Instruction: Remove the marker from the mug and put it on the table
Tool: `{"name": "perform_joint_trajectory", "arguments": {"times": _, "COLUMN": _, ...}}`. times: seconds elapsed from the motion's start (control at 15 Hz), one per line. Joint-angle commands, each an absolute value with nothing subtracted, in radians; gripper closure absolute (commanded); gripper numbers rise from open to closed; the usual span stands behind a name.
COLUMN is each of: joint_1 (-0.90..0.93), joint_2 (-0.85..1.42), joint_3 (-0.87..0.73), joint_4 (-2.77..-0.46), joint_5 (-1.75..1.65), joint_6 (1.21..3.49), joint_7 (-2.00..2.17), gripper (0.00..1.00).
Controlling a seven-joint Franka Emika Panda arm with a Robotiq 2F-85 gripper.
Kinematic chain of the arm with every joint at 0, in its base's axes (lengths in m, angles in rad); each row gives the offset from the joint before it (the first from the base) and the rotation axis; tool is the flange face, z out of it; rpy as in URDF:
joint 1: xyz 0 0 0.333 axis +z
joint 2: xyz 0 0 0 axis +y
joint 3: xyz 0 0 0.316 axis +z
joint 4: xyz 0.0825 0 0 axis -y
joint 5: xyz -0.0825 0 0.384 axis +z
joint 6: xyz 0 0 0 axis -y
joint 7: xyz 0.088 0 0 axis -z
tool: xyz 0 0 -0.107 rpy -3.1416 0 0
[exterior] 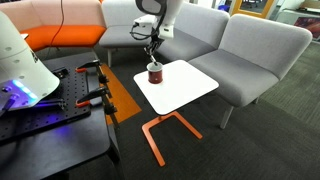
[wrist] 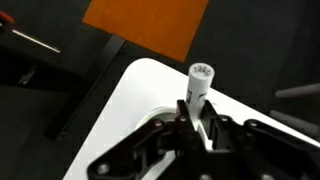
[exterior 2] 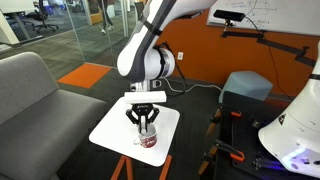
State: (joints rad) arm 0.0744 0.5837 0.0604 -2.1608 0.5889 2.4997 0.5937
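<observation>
White table (exterior: pixel 192 86) bears a small red-brown mug (exterior: pixel 154 74); gripper (exterior 2: pixel 146 125) just above it pinches the marker (wrist: pixel 198 85); marker's end pale, ribbed.

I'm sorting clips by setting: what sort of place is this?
Probably an office lounge or lab break area: grey upholstered armchairs, an orange cushioned sofa and a glass partition wall in an exterior view.

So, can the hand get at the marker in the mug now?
Probably yes: the hand hangs right above the mug, and the marker stands between its fingers, nothing blocking.
</observation>
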Motion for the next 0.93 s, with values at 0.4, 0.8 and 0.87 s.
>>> {"name": "perform_joint_trajectory", "arguments": {"times": 0.4, "joint_1": 0.299, "joint_2": 0.367, "joint_3": -0.034, "joint_4": -2.312, "joint_5": 0.116, "joint_6": 2.704, "joint_7": 0.767, "gripper": 0.95}}
{"name": "perform_joint_trajectory", "arguments": {"times": 0.8, "joint_1": 0.396, "joint_2": 0.614, "joint_3": -0.166, "joint_4": -2.191, "joint_5": 0.036, "joint_6": 3.005, "joint_7": 0.771, "gripper": 0.95}}
{"name": "perform_joint_trajectory", "arguments": {"times": 0.87, "joint_1": 0.406, "joint_2": 0.663, "joint_3": -0.179, "joint_4": -2.158, "joint_5": 0.058, "joint_6": 3.036, "joint_7": 0.756, "gripper": 0.95}}
